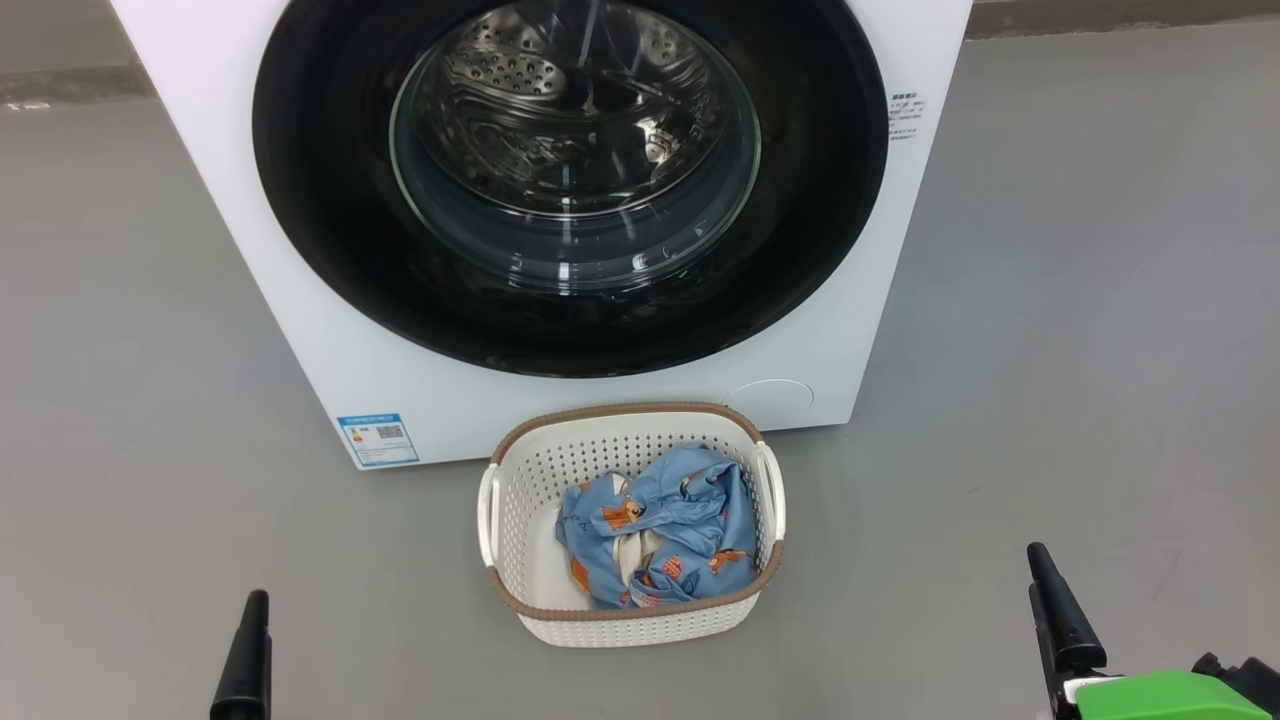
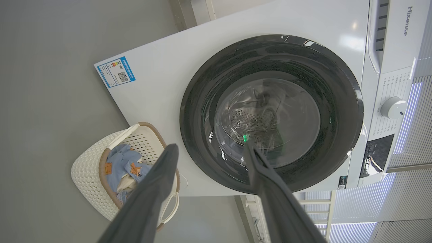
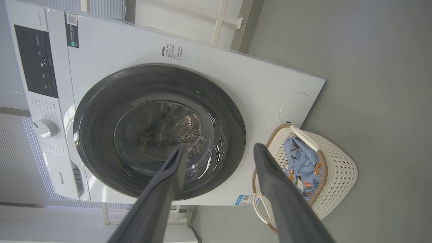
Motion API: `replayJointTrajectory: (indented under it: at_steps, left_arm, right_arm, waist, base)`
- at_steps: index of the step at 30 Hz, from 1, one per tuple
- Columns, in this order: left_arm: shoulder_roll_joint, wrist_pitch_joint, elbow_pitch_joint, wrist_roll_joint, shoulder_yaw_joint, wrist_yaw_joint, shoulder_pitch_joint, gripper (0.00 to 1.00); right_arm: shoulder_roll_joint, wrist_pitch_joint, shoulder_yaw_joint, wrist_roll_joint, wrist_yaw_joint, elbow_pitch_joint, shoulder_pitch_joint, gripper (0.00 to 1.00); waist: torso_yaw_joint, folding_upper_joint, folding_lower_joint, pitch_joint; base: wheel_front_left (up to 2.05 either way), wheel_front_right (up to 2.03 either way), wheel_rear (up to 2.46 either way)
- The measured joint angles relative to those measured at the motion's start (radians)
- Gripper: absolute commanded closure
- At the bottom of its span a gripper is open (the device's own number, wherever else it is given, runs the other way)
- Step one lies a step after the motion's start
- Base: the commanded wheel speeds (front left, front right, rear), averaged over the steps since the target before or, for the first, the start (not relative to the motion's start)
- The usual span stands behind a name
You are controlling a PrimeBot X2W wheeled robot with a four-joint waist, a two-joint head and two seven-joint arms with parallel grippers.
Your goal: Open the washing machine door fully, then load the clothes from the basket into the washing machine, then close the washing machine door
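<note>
The washing machine door, a wide glossy black ring around a bulging clear glass bowl, is shut flush against the front of the white washing machine, and the steel perforated drum shows through the glass. It stands ahead of both claws and well apart from them. The left gripper is spread wide and holds nothing; in its wrist view, the door sits in the gap between its two dark fingers and past their tips. The right gripper is likewise spread wide and empty, with the door beyond one finger and the basket beyond the other. The basket, cream-white and perforated with a brown woven-look rim and white side handles, stands on the grey floor just in front of the machine, ahead of the claws and between them in the head view. Inside it lie the clothes, crumpled light blue fabric with orange-brown animal figures over a cream cloth, untouched by either claw. A blue sticker marks the machine's lower corner on the left claw's side; a round white cover sits in the lower corner on the right claw's side. A white dial sits on the panel above the door.
</note>
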Motion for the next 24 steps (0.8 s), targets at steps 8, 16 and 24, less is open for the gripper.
replayJointTrajectory:
  at_steps: [8,16,24]
  left_arm:
    - [0.022,-0.02,-0.016,0.079,-0.03,0.0,0.0,0.0]
    - [0.052,-0.041,-0.027,0.18,-0.063,0.0,-0.003,0.0]
    - [0.077,-0.068,-0.038,0.268,-0.091,0.0,-0.003,0.0]
  right_arm:
    - [0.0,-0.024,0.007,-0.116,0.0,-0.018,-0.001,0.0]
    - [-0.001,-0.044,0.026,-0.242,0.0,-0.026,-0.005,0.0]
    - [-0.003,-0.07,0.037,-0.373,0.0,-0.024,-0.021,0.0]
  waist:
    - [0.001,0.0,0.0,0.0]
    - [0.002,0.0,0.0,0.002]
    - [0.004,0.0,0.0,0.001]
  base:
    - [0.0,0.0,0.0]
    - [0.0,0.0,0.0]
    - [0.0,0.0,0.0]
